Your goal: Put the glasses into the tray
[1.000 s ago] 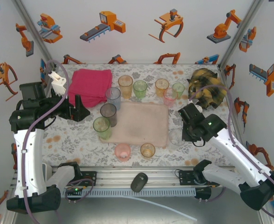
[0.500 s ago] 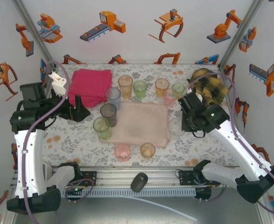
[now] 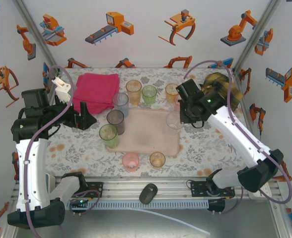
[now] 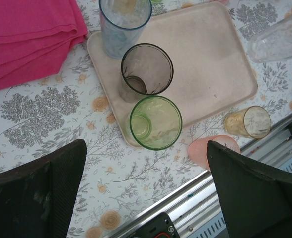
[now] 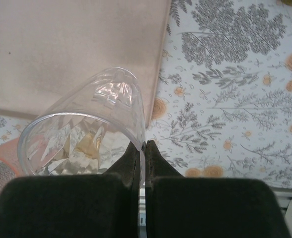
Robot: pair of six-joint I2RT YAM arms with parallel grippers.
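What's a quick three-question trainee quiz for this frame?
1. True or false: the right gripper is shut on the rim of the clear glass.
2. The clear glass hangs over which edge of the tray? A: left. B: right. C: near.
3. Fill in: the left gripper hovers by the tray's left end with its jaws ___.
Key: 1 true; 2 B; 3 open.
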